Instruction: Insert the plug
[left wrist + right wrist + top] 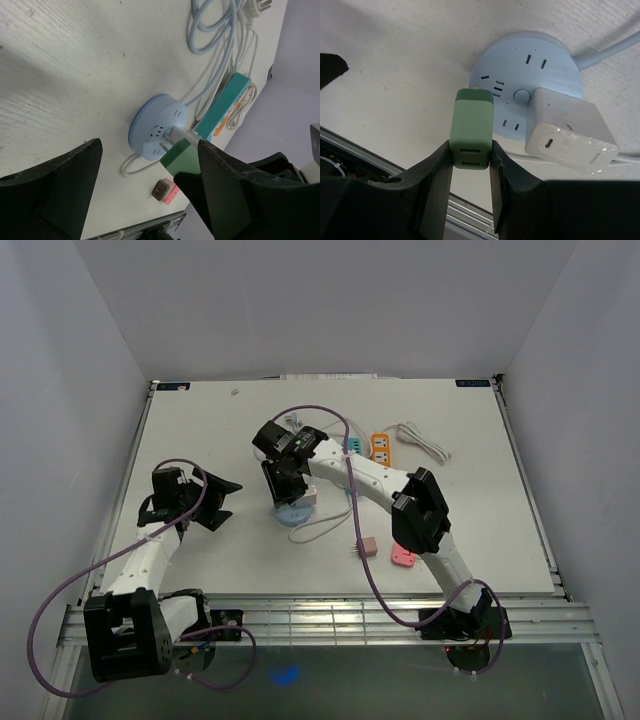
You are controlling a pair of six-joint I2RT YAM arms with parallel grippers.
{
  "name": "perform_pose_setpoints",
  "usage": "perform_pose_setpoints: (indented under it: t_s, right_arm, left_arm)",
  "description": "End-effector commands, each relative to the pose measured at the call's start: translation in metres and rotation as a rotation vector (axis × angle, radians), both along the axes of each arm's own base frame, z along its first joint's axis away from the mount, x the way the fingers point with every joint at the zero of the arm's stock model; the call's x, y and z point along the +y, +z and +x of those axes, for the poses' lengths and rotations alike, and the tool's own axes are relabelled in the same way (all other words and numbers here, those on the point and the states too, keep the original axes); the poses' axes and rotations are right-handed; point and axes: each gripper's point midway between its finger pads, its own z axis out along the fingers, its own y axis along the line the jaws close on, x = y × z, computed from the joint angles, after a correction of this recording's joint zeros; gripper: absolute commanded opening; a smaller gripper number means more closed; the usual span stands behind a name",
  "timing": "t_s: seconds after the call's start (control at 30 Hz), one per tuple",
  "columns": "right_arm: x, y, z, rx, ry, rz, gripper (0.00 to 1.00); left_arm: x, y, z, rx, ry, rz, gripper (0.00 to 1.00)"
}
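green plug [472, 127]: pinched by its flat sides in your right gripper [471, 157], prongs at the blue socket hub [545, 45] | feel: probably light, rigid, slick shell, may twist; grip mid-body | left gripper [147, 162]: spread, empty

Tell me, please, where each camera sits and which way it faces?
Top: above and behind, looking down on the table; both arms show.
Left wrist: on the left arm, facing the round socket; open left gripper frames it.
Right wrist: on the right arm, looking down at the socket; right gripper clamps the green plug.
Shared: both wrist views show socket and plug.
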Motion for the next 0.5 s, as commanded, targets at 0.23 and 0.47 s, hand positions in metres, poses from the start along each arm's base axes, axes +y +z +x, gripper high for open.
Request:
perform_pose_setpoints:
  t_s: [0.23, 0.47]
  right_arm:
    - [0.003, 0.003, 0.009, 0.003, 0.002, -0.025, 0.08]
    - [-0.004, -0.004, 0.015, 0.0, -0.012, -0.064, 0.08]
  left_arm:
    - [-0.002, 0.001, 0.005, -0.062, -0.033, 0.022, 0.87]
    - [-0.004, -0.001, 0.008, -0.07, -0.055, 0.026, 0.86]
